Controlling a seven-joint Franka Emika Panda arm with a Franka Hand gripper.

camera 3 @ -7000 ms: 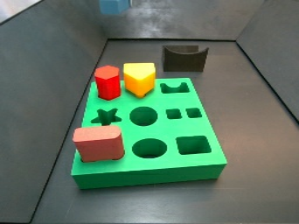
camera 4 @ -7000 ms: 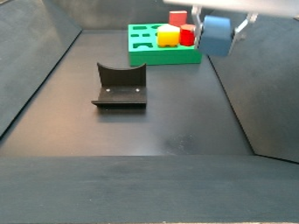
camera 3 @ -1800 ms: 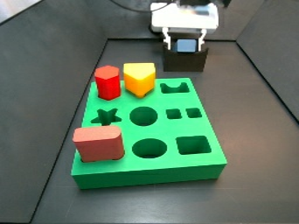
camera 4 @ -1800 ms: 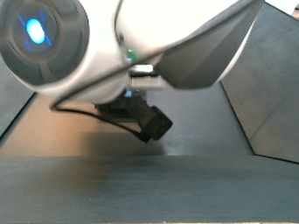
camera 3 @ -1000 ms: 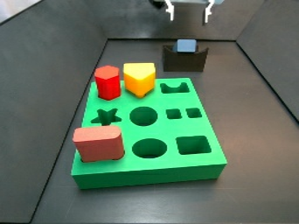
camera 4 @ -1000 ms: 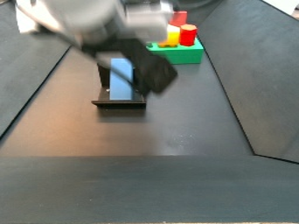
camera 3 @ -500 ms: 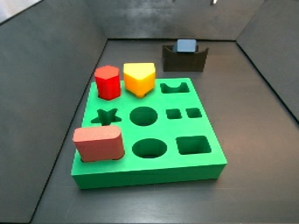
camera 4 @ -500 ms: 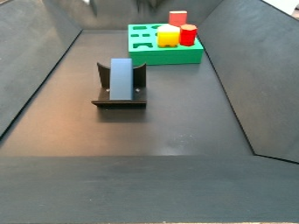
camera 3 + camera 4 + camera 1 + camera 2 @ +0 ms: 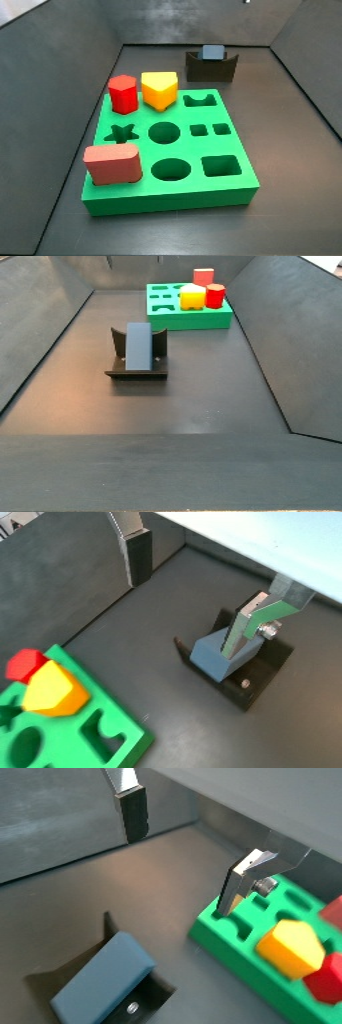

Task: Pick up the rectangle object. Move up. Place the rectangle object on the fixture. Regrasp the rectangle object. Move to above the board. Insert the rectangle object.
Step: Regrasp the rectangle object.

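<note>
The slate-blue rectangle object (image 9: 211, 52) lies in the notch of the dark fixture (image 9: 211, 70) behind the green board (image 9: 174, 205). A side view shows the block (image 9: 138, 344) leaning in the fixture (image 9: 134, 369), apart from the board (image 9: 187, 322). My gripper is almost out of both side views. In both wrist views it (image 9: 198, 592) (image 9: 185, 853) is open and empty, high above the floor. Below it I see the block (image 9: 211, 658) (image 9: 100, 983), the fixture (image 9: 257, 682) and the board (image 9: 131, 750) (image 9: 247, 968).
On the board stand a red hexagon block (image 9: 123, 95), a yellow pentagon block (image 9: 159, 90) and a salmon-red square block (image 9: 112, 165). Dark sloping walls enclose the floor on all sides.
The gripper, still at the top of the side view a second ago, has risen almost out of both side views. The rectangle object stays in the fixture.
</note>
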